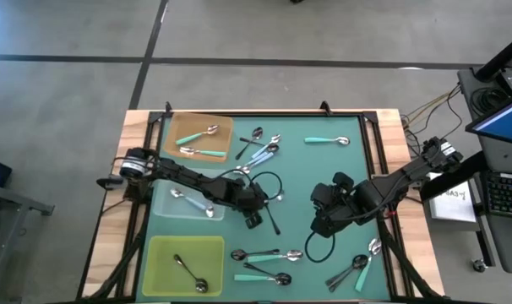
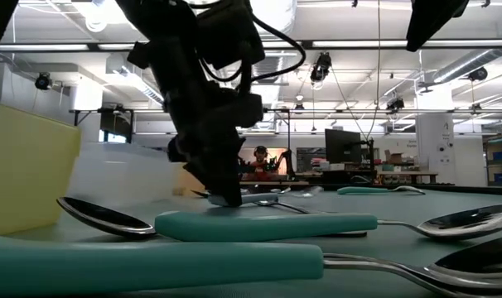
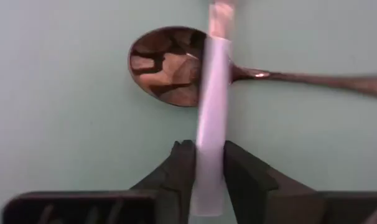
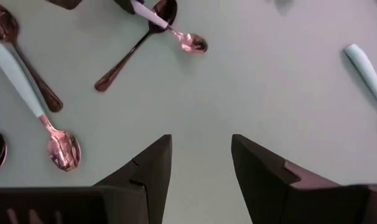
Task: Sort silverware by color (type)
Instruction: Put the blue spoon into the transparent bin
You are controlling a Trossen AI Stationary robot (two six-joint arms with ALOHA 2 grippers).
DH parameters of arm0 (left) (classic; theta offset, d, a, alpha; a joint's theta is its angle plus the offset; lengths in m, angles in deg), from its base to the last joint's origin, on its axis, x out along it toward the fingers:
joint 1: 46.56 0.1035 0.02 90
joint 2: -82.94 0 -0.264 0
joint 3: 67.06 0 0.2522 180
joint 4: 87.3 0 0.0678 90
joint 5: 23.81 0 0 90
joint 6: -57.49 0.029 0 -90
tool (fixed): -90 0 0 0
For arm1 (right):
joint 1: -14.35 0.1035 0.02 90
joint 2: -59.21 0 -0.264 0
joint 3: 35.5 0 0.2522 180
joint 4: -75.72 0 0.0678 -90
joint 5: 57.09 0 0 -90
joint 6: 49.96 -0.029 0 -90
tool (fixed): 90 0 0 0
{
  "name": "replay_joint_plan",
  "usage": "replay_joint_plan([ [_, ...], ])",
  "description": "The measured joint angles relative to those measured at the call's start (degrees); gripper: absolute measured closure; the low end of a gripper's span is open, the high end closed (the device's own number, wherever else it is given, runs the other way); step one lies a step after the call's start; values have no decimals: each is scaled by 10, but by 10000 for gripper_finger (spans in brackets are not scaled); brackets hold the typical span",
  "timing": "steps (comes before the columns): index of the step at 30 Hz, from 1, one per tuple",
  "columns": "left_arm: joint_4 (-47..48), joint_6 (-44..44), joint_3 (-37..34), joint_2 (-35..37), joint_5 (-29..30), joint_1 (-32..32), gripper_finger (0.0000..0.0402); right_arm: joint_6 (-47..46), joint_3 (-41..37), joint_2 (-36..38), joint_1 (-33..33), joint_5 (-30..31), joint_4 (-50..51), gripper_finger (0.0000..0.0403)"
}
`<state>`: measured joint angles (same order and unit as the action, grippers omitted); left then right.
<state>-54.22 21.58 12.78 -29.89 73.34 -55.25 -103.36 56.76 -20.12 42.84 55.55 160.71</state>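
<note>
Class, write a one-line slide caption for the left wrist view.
Left gripper shut on a pale-handled spoon, held across a dark spoon lying on the green mat.

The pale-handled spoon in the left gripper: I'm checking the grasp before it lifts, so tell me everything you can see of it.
The spoon has a thin, pale, glossy handle, plastic by its look, which sits between the left gripper's two dark fingers, both pressed against it. Its small shiny metal bowl shows in the right wrist view, past the gripper. The handle crosses over the bowl of a dark spoon lying on the green table. Whether it is lifted yet cannot be told.
</note>
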Motion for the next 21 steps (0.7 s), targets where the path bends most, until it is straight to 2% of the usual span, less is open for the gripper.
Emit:
replay_joint_plan([
  [2, 3, -39, 4, 2, 3, 0, 371, 1, 0, 0, 0, 6, 0, 245],
  [5, 10, -74, 21, 4, 21, -4, 371, 0, 0, 0, 0, 23, 0, 245],
  [11, -1, -40, 96, 31, 90, -16, 371, -1, -1, 0, 0, 46, -2, 245],
  [14, 29, -13, 129, 44, 133, -22, 370, -1, -3, 0, 0, 49, -4, 245],
  [18, 149, -1, 161, 83, 189, -34, 370, -2, -11, 0, 0, 60, -16, 245],
  [21, 269, -23, 157, 122, 221, -46, 370, -2, -22, 0, 0, 60, -23, 245],
])
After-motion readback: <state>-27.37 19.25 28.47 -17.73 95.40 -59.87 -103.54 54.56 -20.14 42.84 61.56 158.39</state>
